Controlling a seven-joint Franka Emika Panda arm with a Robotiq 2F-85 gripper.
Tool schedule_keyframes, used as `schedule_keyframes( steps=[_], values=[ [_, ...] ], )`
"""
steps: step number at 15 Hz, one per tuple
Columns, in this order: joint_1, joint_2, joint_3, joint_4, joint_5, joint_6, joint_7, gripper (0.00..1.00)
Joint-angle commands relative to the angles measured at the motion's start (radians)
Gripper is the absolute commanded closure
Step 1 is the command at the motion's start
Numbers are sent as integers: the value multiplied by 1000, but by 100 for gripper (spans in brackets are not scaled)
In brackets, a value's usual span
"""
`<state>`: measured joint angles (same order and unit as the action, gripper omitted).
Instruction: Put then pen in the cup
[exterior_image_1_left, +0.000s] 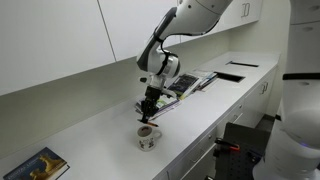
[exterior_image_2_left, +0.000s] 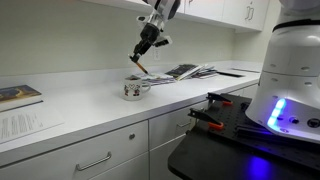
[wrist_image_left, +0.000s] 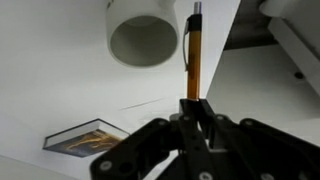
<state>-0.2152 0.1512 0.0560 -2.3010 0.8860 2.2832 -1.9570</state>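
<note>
Pen (wrist_image_left: 193, 50) is not in the cup yet; it hangs in the air above the long white surface (exterior_image_1_left: 90, 128), held by its upper end. The robot arm (exterior_image_1_left: 175, 35) bends down from above towards the middle of the surface, roughly between the back edge and the front edge. A book (exterior_image_1_left: 40, 165) lies far off towards one end of the surface, and some papers (exterior_image_1_left: 190, 82) lie just behind the cup, close to the work.

The cup (exterior_image_1_left: 147, 137) stands upright with its mouth open to the top, so I judge the pen must enter from above. This explains why the fingers (wrist_image_left: 185, 112) point down, though they carry the pen at a slant. They are closed tightly on the pen, with no gap visible beside it.

From the fingers the pen extends downward at a slant. In the wrist view its free end is just beside the rim of the cup, not over the opening. A small sideways shift seems necessary before lowering.
</note>
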Motion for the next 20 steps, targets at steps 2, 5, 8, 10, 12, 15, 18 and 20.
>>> schedule_keyframes(
  steps=[2, 5, 8, 10, 12, 15, 18, 20],
  values=[
    [41, 62, -21, 67, 82, -30, -101, 97],
    [44, 111, -18, 114, 119, -41, -152, 97],
    [33, 170, -21, 163, 140, -70, -196, 97],
    [24, 205, -27, 188, 143, -78, -222, 97],
    [16, 236, -41, 213, 122, -109, -204, 60],
    [28, 235, -67, 213, 66, -104, -153, 40],
    [52, 203, -76, 183, -17, -66, -78, 18],
    [73, 187, -81, 171, -121, -58, 10, 3]
  ],
)
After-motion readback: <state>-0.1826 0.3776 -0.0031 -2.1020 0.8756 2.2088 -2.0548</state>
